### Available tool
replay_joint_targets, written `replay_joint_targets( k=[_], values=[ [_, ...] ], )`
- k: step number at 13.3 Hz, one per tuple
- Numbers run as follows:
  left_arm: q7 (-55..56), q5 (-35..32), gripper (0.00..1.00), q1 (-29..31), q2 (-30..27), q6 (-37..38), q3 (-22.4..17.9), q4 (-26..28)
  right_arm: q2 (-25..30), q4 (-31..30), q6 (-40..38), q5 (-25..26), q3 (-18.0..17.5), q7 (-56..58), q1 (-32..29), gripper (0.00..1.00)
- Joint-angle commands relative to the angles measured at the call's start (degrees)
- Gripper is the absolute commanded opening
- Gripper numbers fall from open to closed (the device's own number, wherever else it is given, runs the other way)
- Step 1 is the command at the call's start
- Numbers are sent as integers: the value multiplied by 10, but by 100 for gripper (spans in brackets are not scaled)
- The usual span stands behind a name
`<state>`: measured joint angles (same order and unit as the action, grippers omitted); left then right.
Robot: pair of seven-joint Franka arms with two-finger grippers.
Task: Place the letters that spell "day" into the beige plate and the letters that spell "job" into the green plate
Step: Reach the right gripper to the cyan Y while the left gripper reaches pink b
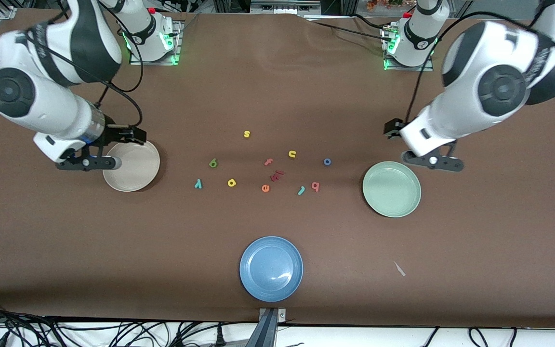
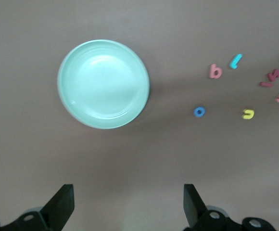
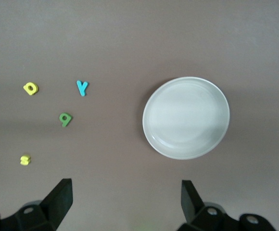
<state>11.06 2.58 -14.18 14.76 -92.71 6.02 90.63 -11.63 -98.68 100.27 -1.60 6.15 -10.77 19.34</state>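
Observation:
The beige plate (image 1: 131,166) (image 3: 186,118) lies empty toward the right arm's end, and my open right gripper (image 1: 89,163) (image 3: 126,204) hovers beside its rim. Beside the empty green plate (image 1: 391,188) (image 2: 103,84), at the left arm's end, my left gripper (image 1: 434,161) (image 2: 129,207) hangs open. Between the plates lie the green d (image 1: 213,163) (image 3: 65,119), teal y (image 1: 198,183) (image 3: 82,87), yellow a (image 1: 231,182) (image 3: 30,88), teal j (image 1: 301,191) (image 2: 235,61), blue o (image 1: 327,162) (image 2: 199,111) and pinkish-red b (image 1: 315,186) (image 2: 215,71).
A blue plate (image 1: 271,268) sits near the table's front edge. Scattered among the task letters are a yellow s (image 1: 246,134), yellow u (image 1: 292,154), pink f (image 1: 268,162), orange e (image 1: 265,188) and a dark red piece (image 1: 277,175).

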Motion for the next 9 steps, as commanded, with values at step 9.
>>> replay_joint_targets(
  k=[9],
  values=[
    [131,-5,100,-108,172,-245,-6,-14,-145,-96,322,-8,-5,-104,83,100]
  ],
)
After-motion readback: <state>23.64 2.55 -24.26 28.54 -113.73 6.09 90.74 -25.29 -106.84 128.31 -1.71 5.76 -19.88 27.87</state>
